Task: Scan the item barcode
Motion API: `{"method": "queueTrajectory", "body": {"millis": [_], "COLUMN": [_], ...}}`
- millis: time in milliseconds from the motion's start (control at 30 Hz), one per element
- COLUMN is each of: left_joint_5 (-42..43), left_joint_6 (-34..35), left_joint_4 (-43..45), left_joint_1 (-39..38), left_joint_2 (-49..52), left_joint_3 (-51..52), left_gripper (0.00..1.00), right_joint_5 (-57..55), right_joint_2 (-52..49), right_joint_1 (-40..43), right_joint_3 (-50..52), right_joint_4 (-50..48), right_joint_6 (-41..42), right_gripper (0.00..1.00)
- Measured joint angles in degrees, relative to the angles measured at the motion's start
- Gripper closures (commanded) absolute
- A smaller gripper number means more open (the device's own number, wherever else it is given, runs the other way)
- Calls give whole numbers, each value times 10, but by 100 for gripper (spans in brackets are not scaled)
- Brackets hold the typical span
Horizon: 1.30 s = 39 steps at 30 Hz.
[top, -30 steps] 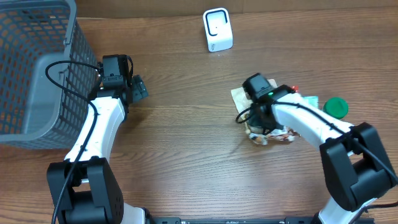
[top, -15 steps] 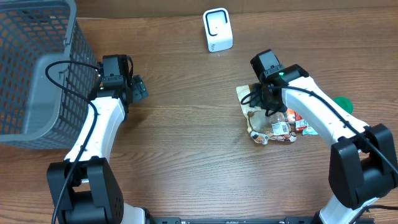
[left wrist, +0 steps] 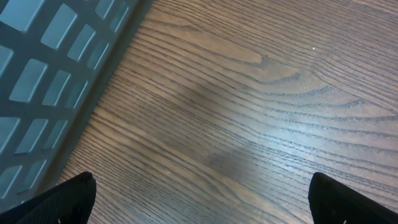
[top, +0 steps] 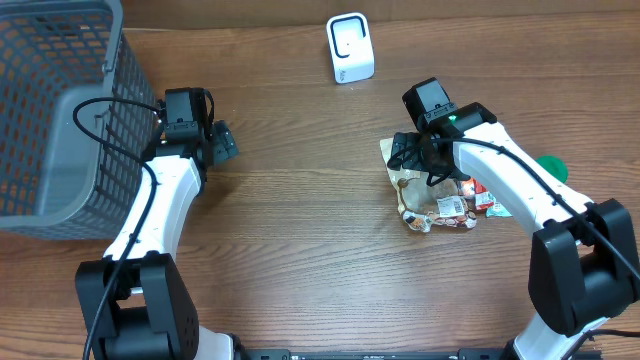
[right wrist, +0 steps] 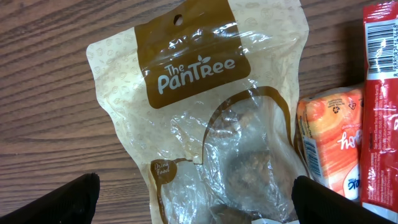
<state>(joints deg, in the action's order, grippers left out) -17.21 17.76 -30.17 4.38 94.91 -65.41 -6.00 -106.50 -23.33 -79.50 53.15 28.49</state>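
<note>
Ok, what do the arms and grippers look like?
The left arm and right arm have glossy white shells, black joints and bases. The left gripper and right gripper are all black, with blunt matte fingertips. A loose black cable loops along each arm; a small green light shows near the right wrist.

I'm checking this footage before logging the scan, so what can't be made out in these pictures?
Overhead: the barcode label on the snack pouch is too small to read.
Overhead: the green round thing is mostly hidden behind the right arm.
Right wrist: the lower edge cuts off the pouch's bottom, the right edge the red packet.
Left wrist: only the wall of the basket shows.
</note>
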Motion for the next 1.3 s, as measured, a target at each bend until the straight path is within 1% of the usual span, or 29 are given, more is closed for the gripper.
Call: {"method": "queueTrajectory", "body": {"millis": [833,1000,1300], "left_joint_5": [0,0,0], "left_joint_6": [0,0,0], "left_joint_4": [0,0,0], "left_joint_1": [0,0,0], "left_joint_2": [0,0,0], "left_joint_3": [0,0,0], "left_gripper": [0,0,0], "right_joint_5": [0,0,0], "right_joint_2": [9,73,282], "right_joint_1": [0,0,0], "right_joint_3": [0,0,0], "right_joint_4": [0,0,0], "right_joint_6": [0,0,0], "right_gripper": [0,0,0]}}
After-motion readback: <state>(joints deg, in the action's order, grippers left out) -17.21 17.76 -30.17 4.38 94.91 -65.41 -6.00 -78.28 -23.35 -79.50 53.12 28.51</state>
